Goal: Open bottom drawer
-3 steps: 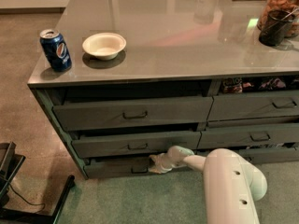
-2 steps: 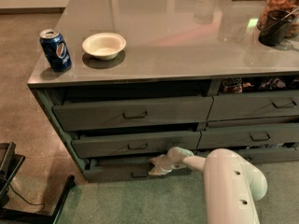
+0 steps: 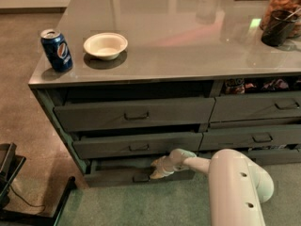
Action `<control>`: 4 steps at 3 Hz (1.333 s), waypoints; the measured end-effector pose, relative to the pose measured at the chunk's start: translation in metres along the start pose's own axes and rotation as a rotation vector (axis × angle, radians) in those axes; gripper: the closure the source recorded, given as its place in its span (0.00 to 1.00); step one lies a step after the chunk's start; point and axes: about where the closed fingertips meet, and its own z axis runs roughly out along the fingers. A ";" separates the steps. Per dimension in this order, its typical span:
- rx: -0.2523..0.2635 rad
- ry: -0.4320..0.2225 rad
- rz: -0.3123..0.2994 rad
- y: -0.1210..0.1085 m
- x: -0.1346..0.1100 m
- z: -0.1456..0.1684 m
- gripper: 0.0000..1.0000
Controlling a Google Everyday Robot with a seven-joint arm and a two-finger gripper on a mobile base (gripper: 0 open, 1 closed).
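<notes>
Claw (image 3: 158, 169) (the robot's two-finger gripper) is way down low, right up against the front of the bottom drawer (image 3: 113, 177), near its top edge. It's clenched, but honestly can't tell whether it's actually got hold of anything. The drawer's little dark loop handle (image 3: 141, 177) is just left of the claw and a touch lower. That drawer is the thin one at the foot of the left stack, and a dark gap shows along its top.

Straight above the claw is the middle drawer (image 3: 108, 147), and above that the tall top drawer (image 3: 94, 117). The white arm (image 3: 235, 187) runs off to the claw's right and toward the camera, in front of the neighbouring stack of drawers (image 3: 244, 108). Green carpet (image 3: 141, 206) is right under the claw.

Up on the grey countertop (image 3: 188, 41), well above and left of the claw, there's a Pepsi can (image 3: 56, 50) with a white bowl (image 3: 105, 45) beside it. Far up and right sits a dark cup (image 3: 277, 28).
</notes>
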 end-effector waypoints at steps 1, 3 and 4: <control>-0.006 -0.004 0.018 0.016 -0.003 -0.001 1.00; -0.006 -0.005 0.018 0.016 -0.003 -0.001 0.82; -0.006 -0.005 0.018 0.016 -0.003 -0.001 0.59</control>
